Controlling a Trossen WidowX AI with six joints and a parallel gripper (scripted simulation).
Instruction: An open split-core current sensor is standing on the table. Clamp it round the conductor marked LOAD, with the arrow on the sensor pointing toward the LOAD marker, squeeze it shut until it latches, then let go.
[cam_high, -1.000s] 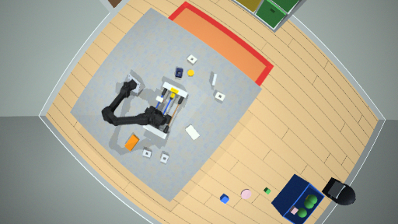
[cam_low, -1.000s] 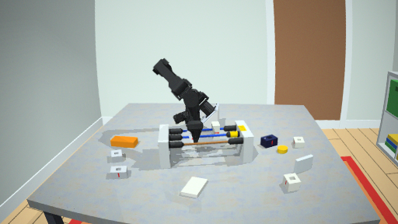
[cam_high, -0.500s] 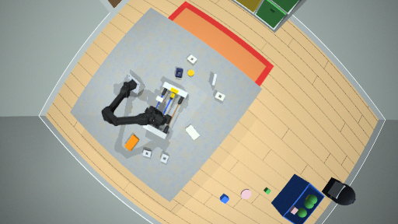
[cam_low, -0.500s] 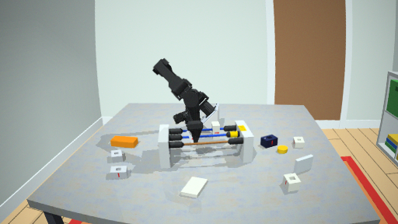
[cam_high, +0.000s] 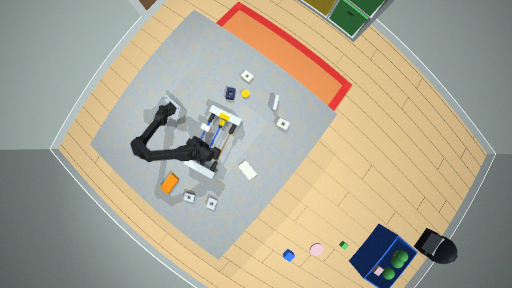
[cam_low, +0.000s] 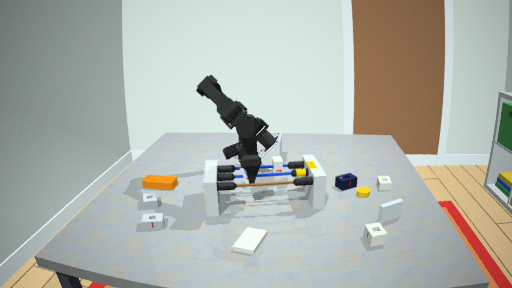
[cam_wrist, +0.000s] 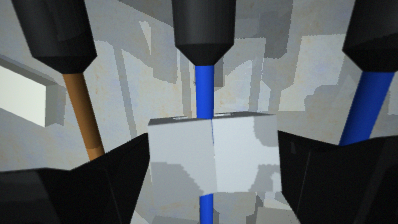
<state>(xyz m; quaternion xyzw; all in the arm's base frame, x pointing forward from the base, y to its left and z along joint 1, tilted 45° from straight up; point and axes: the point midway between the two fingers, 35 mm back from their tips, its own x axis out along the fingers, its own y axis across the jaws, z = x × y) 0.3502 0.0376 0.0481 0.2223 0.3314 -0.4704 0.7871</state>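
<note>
Gripper (cam_high: 214, 156) (cam_low: 251, 181) (cam_wrist: 201, 134) is squeezing the white split-core current sensor (cam_wrist: 215, 155) between its fingers, around the middle blue conductor (cam_high: 216, 136) (cam_low: 275, 175) (cam_wrist: 204, 92). Its halves are meeting along a seam; latching and arrow direction are staying unreadable. Confirming both, then letting go, is seemingly remaining.

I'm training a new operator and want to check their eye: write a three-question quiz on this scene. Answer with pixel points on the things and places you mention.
1. True or false: the pincer (cam_low: 252, 180) (cam_wrist: 201, 134) is shut on the white sensor (cam_wrist: 182, 155).
2. Which conductor passes through that sensor: the middle blue one (cam_wrist: 204, 92) or the copper-coloured one (cam_low: 265, 184) (cam_wrist: 82, 110)?
3. Fill in: the block (cam_high: 169, 183) (cam_low: 160, 182) lying flat on the table (cam_low: 310, 250) is ____.

Key: 1 true; 2 middle blue; 3 orange.
</note>
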